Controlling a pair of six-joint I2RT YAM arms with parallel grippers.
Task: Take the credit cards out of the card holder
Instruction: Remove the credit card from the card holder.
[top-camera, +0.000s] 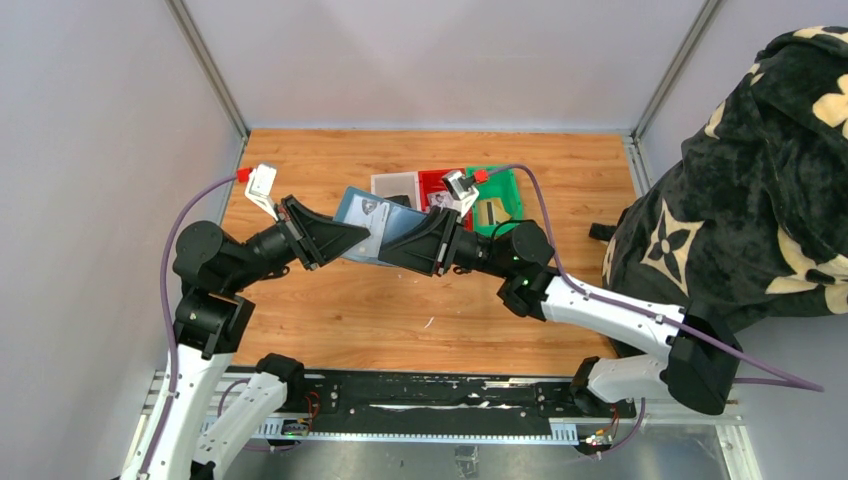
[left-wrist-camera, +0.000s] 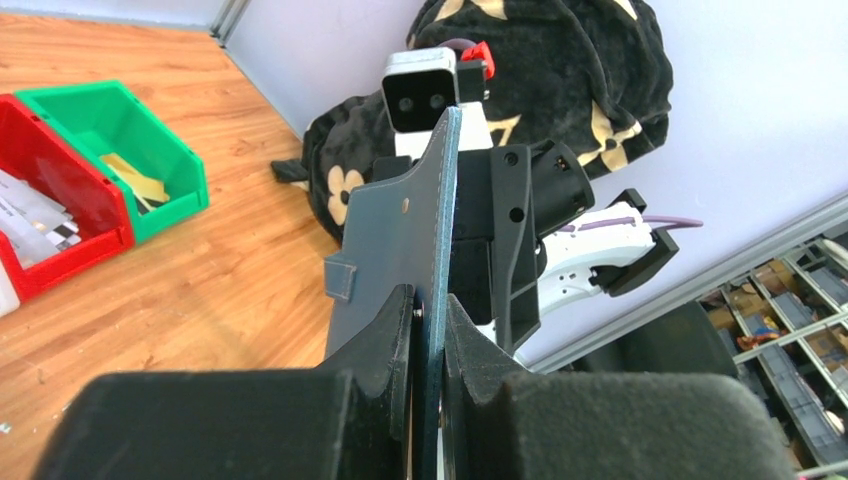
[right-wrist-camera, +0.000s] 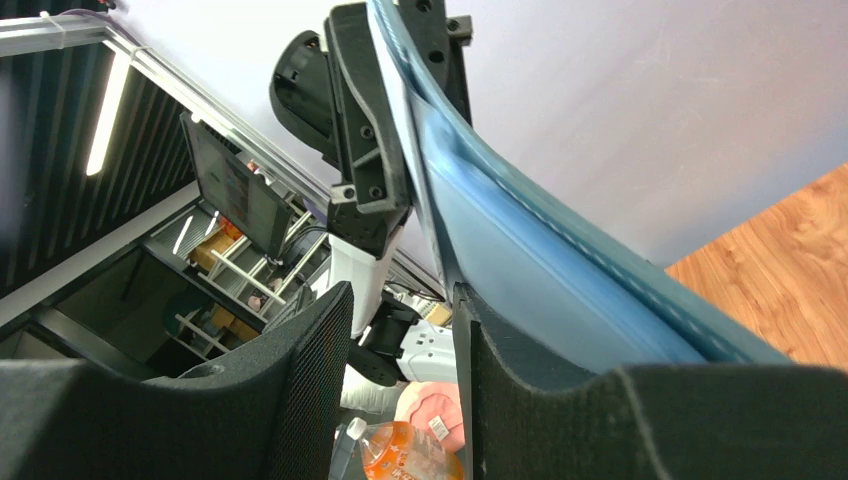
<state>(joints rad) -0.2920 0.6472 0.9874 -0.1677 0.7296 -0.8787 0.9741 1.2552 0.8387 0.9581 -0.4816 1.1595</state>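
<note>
While held mid-air over table (top-camera: 330, 320), card holder (top-camera: 378, 222) spans gap between arms. Left gripper (left-wrist-camera: 428, 312): clamped tight on holder edge. Holder's pale inner face: dark mark, unreadable. Right gripper (right-wrist-camera: 400, 310): jaws parted, one finger (right-wrist-camera: 520, 400) touching holder.

The card holder (top-camera: 372, 225) hangs above the table (top-camera: 400, 310), bins (top-camera: 497, 190) behind it.

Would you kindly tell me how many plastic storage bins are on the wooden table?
3, side by side: a white plastic bin leftmost, a red plastic bin in the middle, a green plastic bin rightmost. Others may be hidden.
</note>
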